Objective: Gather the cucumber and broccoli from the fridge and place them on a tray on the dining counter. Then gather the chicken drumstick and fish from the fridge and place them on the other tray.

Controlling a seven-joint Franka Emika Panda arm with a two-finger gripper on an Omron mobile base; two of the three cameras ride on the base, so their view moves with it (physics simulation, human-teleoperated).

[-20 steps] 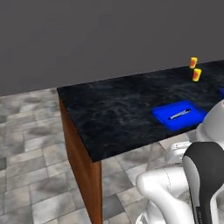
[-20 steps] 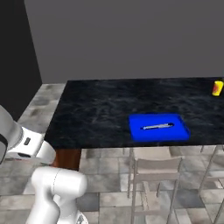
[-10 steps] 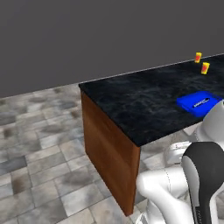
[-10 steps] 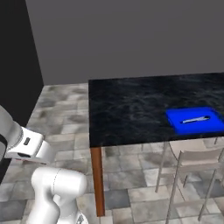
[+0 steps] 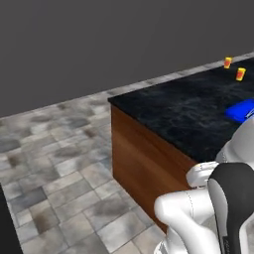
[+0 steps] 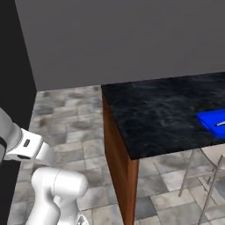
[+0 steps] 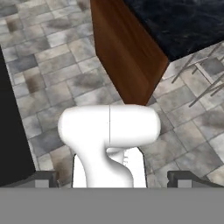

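The dining counter point(image 5: 186, 111) is a black marbled top with a brown wooden end panel. It lies at the right of both base views point(image 6: 162, 115) and at the top right of the hand view point(image 7: 183, 22). A blue tray point(image 5: 242, 110) rests on it at the far right point(image 6: 212, 123), with a thin grey utensil on it. My gripper point(image 7: 113, 180) is open, its two dark fingertips point(image 7: 43, 179) wide apart, high over the tiled floor with nothing between them. The fridge, cucumber, broccoli, chicken drumstick and fish are out of view.
Two small orange-yellow items point(image 5: 227, 62) point(image 5: 240, 74) stand on the counter's far edge. Thin metal chair legs point(image 6: 206, 176) stand beside the counter's near edge point(image 7: 197, 70). A tall dark surface point(image 6: 13, 88) borders the left. Grey stone tiles point(image 5: 59, 163) cover the open floor.
The whole picture has shifted: the counter and tray slid to the right in both base views, so the base has moved. More floor shows at the left. The gripper stays open.
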